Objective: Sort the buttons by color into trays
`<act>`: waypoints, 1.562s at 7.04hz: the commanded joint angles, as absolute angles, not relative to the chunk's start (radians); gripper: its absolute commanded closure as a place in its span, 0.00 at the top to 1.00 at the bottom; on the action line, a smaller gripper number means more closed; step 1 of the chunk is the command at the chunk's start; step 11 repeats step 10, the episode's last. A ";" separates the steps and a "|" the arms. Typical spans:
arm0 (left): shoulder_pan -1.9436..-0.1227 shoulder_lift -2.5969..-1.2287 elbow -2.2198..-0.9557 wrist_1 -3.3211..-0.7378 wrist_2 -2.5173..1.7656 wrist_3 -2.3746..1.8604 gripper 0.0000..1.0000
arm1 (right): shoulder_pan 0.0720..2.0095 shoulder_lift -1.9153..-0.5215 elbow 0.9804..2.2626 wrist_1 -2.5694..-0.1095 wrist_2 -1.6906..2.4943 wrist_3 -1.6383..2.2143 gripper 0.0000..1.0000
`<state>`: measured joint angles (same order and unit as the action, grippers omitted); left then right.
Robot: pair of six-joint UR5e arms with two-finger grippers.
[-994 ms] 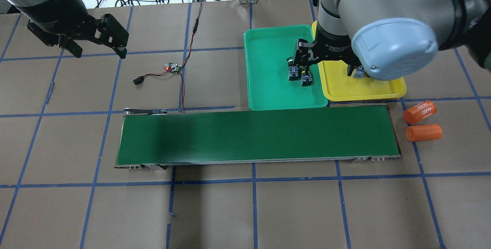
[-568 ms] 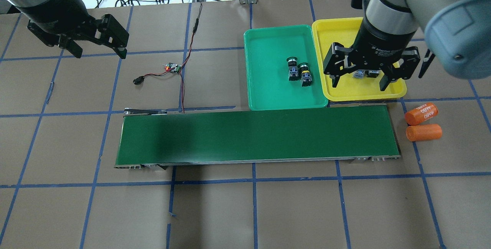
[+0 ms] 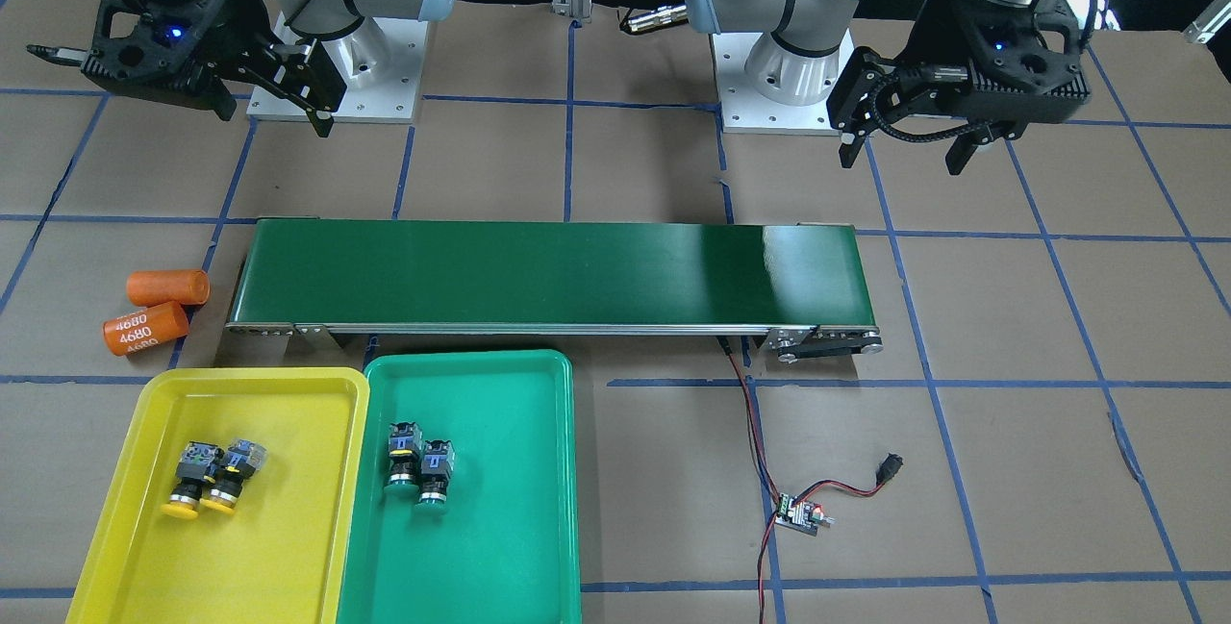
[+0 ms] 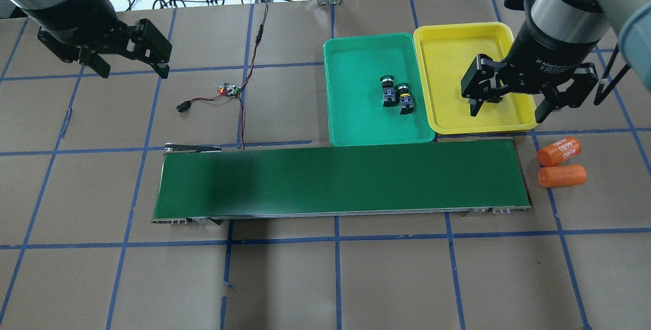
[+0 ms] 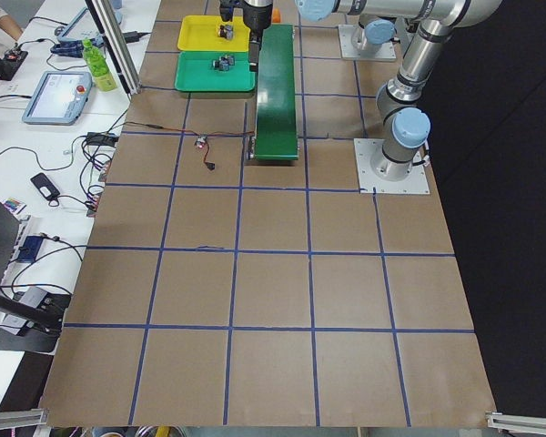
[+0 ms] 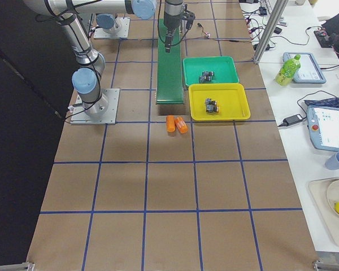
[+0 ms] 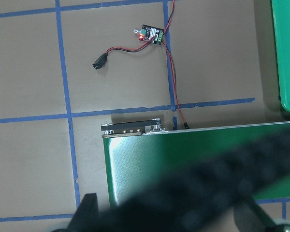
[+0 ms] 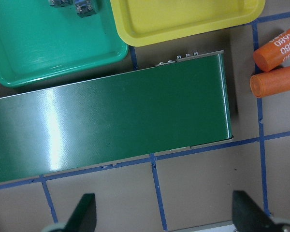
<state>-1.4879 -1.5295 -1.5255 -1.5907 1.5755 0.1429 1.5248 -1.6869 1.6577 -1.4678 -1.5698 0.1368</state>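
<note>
Two yellow-capped buttons (image 3: 207,480) lie side by side in the yellow tray (image 3: 269,528). Two green-capped buttons (image 3: 419,468) lie side by side in the green tray (image 3: 500,528); they also show in the overhead view (image 4: 396,93). My right gripper (image 4: 507,114) is open and empty, raised over the near edge of the yellow tray (image 4: 447,55), and it hides the yellow buttons in that view. My left gripper (image 4: 132,70) is open and empty, high over the table's far left, well away from the green tray (image 4: 356,55).
A long dark-green conveyor belt (image 4: 341,177) lies in front of the trays. Two orange cylinders (image 4: 559,163), one marked 4680, lie off its right end. A small circuit board (image 4: 229,89) with red and black wires lies left of the green tray.
My right gripper has moved right, from over the green buttons at the trays' shared edge to the yellow tray's near right side, and stays open. The left arm has not moved.
</note>
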 commanded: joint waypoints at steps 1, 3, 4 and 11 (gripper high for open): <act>-1.486 -1.537 -1.505 -1.667 1.575 0.140 1.00 | 1.525 -1.700 1.657 -1.471 -1.565 0.131 1.00; -1.486 -1.551 -1.477 -1.695 1.583 0.077 1.00 | 1.523 -1.698 1.657 -1.474 -1.572 0.130 1.00; -1.494 -1.554 -1.471 -1.706 1.586 0.037 1.00 | 1.522 -1.697 1.658 -1.470 -1.578 0.129 1.00; -1.499 -1.534 -1.492 -1.717 1.574 0.037 1.00 | 1.522 -1.697 1.658 -1.477 -1.582 0.138 1.00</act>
